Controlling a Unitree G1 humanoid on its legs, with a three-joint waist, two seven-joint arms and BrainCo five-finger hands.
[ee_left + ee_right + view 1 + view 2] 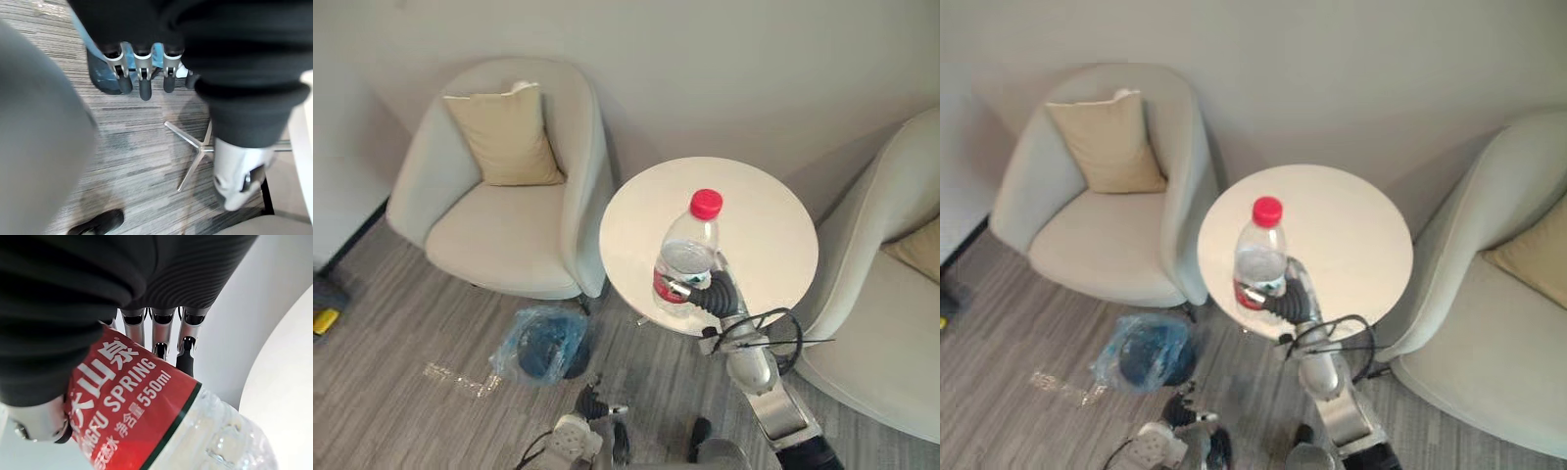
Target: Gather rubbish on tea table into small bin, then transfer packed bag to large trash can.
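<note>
Bottle (688, 257) of clear plastic, with a red cap and a red label, stands upright over the near edge of the round white counter (764, 225). Whether its base rests on the counter I cannot tell. The right hand (717, 294) grips it low down at the label: in the right wrist view the fingers (159, 333) curl round the far side of the label and the thumb presses the near side, so they are clamped on the bottle.

To the left of the counter, down on the grey striped floor (401, 333), sits the small bin (543, 343), dark and lined with a blue bag. The left hand (592, 403) hangs low, nearer the robot than the counter and close to the bin, its fingers (142, 73) loosely straight, a little apart and holding nothing.

A pale armchair (509, 235) with a tan cushion (504, 137) stands left of the counter, and a second armchair (891, 323) stands right of it.
</note>
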